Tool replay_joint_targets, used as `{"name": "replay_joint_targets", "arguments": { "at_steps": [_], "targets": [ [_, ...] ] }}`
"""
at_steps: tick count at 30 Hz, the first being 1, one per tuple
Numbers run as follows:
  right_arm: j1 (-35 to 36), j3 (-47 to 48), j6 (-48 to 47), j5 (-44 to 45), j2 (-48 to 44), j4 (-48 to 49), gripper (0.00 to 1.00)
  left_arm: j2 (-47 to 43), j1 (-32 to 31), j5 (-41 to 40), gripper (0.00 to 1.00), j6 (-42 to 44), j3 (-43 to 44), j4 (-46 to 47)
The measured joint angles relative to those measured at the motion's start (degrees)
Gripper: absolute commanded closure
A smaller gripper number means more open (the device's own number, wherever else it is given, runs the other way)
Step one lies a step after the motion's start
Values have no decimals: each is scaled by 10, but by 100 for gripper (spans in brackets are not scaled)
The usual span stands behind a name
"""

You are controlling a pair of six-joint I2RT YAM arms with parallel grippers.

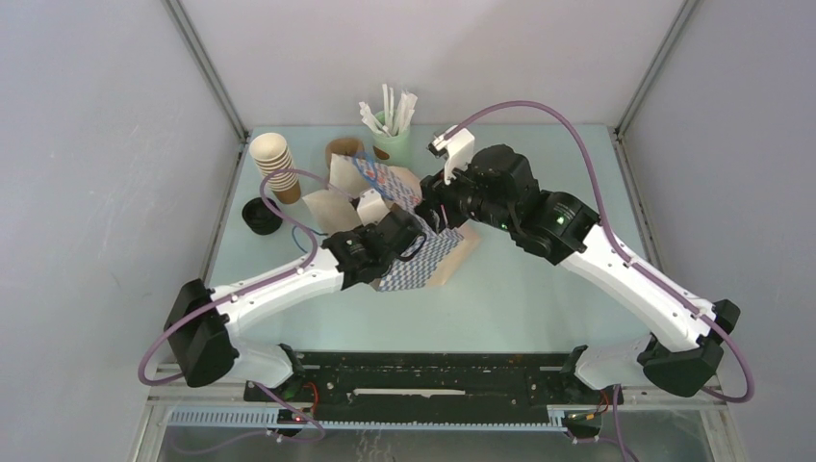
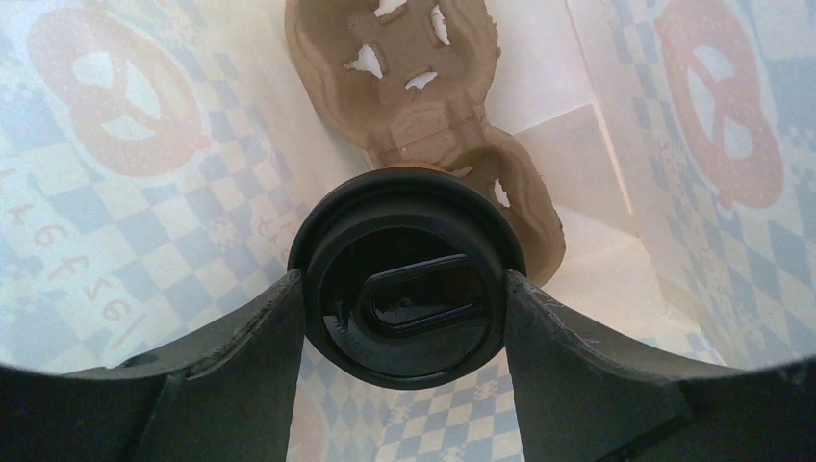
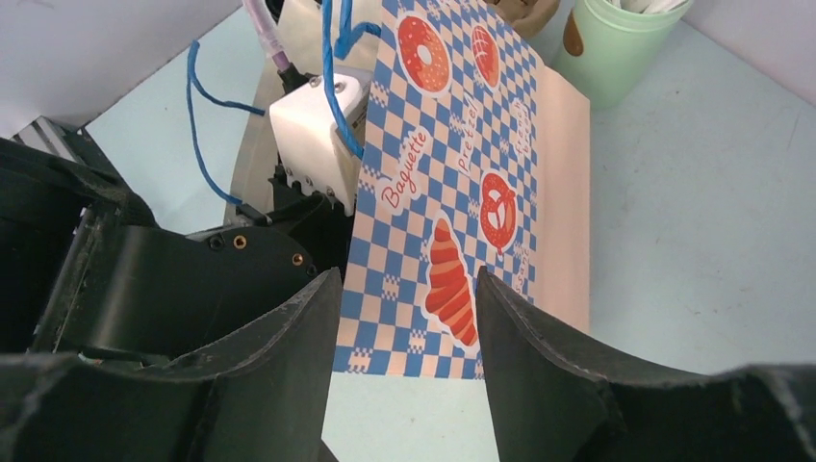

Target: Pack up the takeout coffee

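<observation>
1 takeout coffee [image 2: 404, 245]: kraft cup w/ round black lid, seen lid-on from above; inside the paper bag [image 2: 115, 221], just above the near socket of the cup carrier [image 2: 423, 87].
Left gripper [image 2: 402, 298]: inside bag; fingers [image 2: 260, 337] closed onto the lid rim on both sides, no gap showing.
Right gripper [image 3: 406, 284]: at the bag's outside, jaws part open w/ checked panel seen between them; prob. not touching it, view unclear.
Bag print: blue-white check; reads "Baguette" and "Pretzel"; third word too blurred to read. Pics of ring pastry, pretzel, croissant. Seen from inside, the same print shows through in reverse, faint.
Cup carrier: brown pulp, at bag's far end; its cut-outs let pale bag paper show through.
Edges: bag walls close on both sides of left gripper; plain kraft side gusset runs along the bag's right edge in right wrist view.
Room: table [image 1: 539, 298] runs wide to near and right of bag.
Far edge: green cup [image 1: 390, 144] w/ white sticks.
Far left: stack of lidless cups [image 1: 272, 164]; loose black lid [image 1: 260, 217] beside it.
</observation>
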Motion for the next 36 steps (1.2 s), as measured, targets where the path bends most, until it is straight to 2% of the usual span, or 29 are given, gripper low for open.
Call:
{"name": "replay_joint_targets", "arguments": {
  "at_steps": [12,24,29,36],
  "targets": [
    [16,52,-5,7,65,9,39,-36,0,0,97,-2,-3,-4],
    [33,104,-15,41,124,1,52,-42,0,2,97,-1,-18,2],
    [34,112,-14,66,136,-21,62,-42,0,3,98,-1,-22,3],
    [33,115,-15,127,146,-66,63,-65,8,7,99,-1,-35,17]
  ]
}}
